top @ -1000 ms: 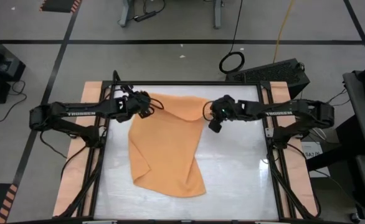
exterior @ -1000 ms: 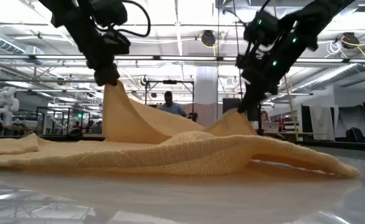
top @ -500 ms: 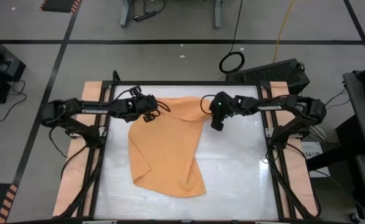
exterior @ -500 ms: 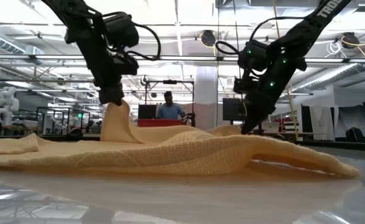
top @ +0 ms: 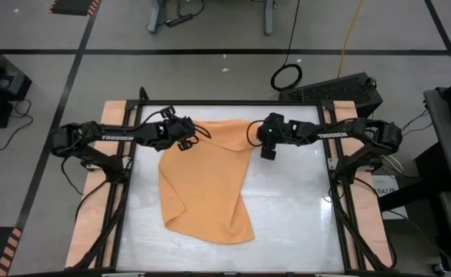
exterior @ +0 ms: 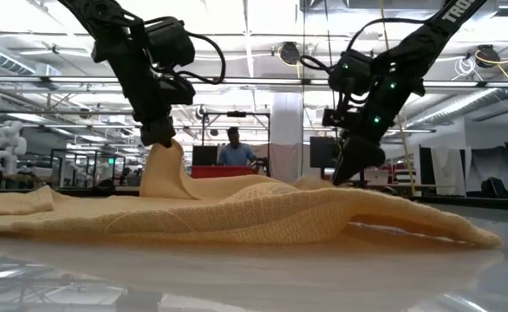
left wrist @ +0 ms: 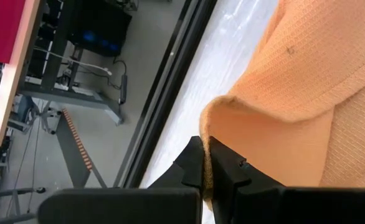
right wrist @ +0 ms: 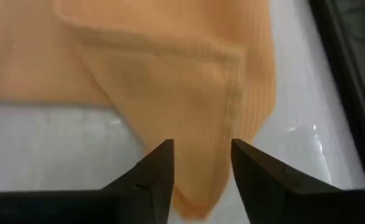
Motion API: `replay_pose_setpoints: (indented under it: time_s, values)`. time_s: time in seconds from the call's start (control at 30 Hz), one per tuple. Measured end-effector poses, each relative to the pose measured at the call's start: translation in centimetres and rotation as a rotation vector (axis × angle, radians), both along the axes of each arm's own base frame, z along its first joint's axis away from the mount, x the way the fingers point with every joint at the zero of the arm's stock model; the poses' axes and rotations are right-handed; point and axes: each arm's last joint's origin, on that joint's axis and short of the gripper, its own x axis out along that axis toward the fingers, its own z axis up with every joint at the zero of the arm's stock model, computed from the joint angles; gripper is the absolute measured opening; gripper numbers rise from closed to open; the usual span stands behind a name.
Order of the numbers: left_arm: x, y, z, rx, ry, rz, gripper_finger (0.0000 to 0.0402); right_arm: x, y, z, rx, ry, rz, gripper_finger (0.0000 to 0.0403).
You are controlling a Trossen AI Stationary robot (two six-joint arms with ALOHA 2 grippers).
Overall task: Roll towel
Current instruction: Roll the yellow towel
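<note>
A glossy white tabletop (top: pixel 287 223) sits inside a black frame with pale wooden strips along its left and right sides, on a grey floor crossed by dark tape lines. Past the far edge of the tabletop lie a coiled cable ring (top: pixel 287 76) and a dark keyboard-like unit (top: pixel 341 87). In the low view, the room beyond the tabletop is a wide workshop hall with ceiling lights, racks and a person (exterior: pixel 235 149) standing far back.

The towel (top: pixel 206 181) is plain orange-tan cloth with a fine woven texture. It lies on the tabletop's far-left part, spread flat toward the near edge and rumpled into soft folds at its far edge.

The left gripper (top: pixel 188 132) is at the towel's far-left corner, clamped tight on the cloth and lifting it into a small peak (exterior: pixel 160 165). The right gripper (top: pixel 265 152) hovers at the towel's far-right corner, its fingers (right wrist: pixel 154 171) parted narrowly, with the loose corner lying under the gap between them.
</note>
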Motion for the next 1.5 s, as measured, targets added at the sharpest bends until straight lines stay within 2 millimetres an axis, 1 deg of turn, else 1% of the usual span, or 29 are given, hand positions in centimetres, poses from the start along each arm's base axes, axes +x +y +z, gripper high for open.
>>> replay_pose_setpoints:
  time_s: [0.1,0.2,0.3,0.4,0.47,0.53,0.6,0.67,0.9,1.03,1.13,1.2,1.27,1.4,1.47,1.5]
  values:
    - [0.0,0.0,0.0,0.0,0.0,0.0,0.001,0.3,-0.1,0.3,-0.015,-0.04,-0.003,0.0117]
    - [0.0,0.0,0.0,-0.011,-0.003,-0.008,0.001,0.7,-0.4,0.6,-0.051,-0.078,0.053,0.0116]
    - [0.1,-0.1,0.0,-0.021,-0.007,-0.017,0.001,0.8,-1.3,1.1,-0.077,-0.143,0.045,0.0137]
    - [0.1,-0.3,0.0,-0.021,-0.001,-0.031,0.001,0.4,-3.3,1.8,0.014,-0.204,-0.051,0.0163]
    - [0.3,-0.6,-0.1,-0.032,0.012,-0.07,0.001,0.0,-4.5,2.0,0.086,-0.194,-0.115,0.0177]
    - [0.5,-1.1,-0.1,-0.035,0.015,-0.107,0.001,-0.3,-5.0,1.9,0.16,-0.165,-0.148,0.0187]
    - [0.7,-1.4,0.0,-0.032,0.004,-0.127,0.001,-0.5,-5.1,1.6,0.21,-0.149,-0.143,0.0194]
    - [0.9,-1.7,0.0,-0.031,0.003,-0.139,0.001,-0.4,-5.2,1.4,0.224,-0.153,-0.14,0.0198]
    - [1.2,-2.2,0.2,-0.023,-0.016,-0.165,0.001,0.5,-5.7,-1.2,0.295,-0.08,-0.193,0.0198]
    - [1.2,-2.2,0.1,-0.024,-0.015,-0.164,0.001,1.2,-6.2,-2.0,0.288,-0.05,-0.214,0.0198]
    - [1.2,-2.2,0.1,-0.024,-0.015,-0.164,0.001,1.7,-6.5,-2.4,0.29,-0.026,-0.196,0.0195]
    - [1.2,-2.2,0.1,-0.024,-0.014,-0.164,0.001,2.0,-6.6,-2.7,0.299,-0.015,-0.168,0.0181]
    - [1.2,-2.2,0.1,-0.024,-0.014,-0.164,0.001,2.1,-6.7,-2.8,0.301,-0.009,-0.16,0.0153]
    - [1.2,-2.2,0.1,-0.025,-0.015,-0.163,0.001,2.1,-6.6,-2.4,0.295,-0.012,-0.157,0.0067]
    - [1.2,-2.2,0.1,-0.025,-0.014,-0.163,0.001,1.9,-6.5,-1.8,0.293,-0.016,-0.156,0.0024]
    - [1.2,-2.2,0.1,-0.025,-0.015,-0.163,0.001,1.8,-6.3,-1.4,0.291,-0.016,-0.15,0.0013]
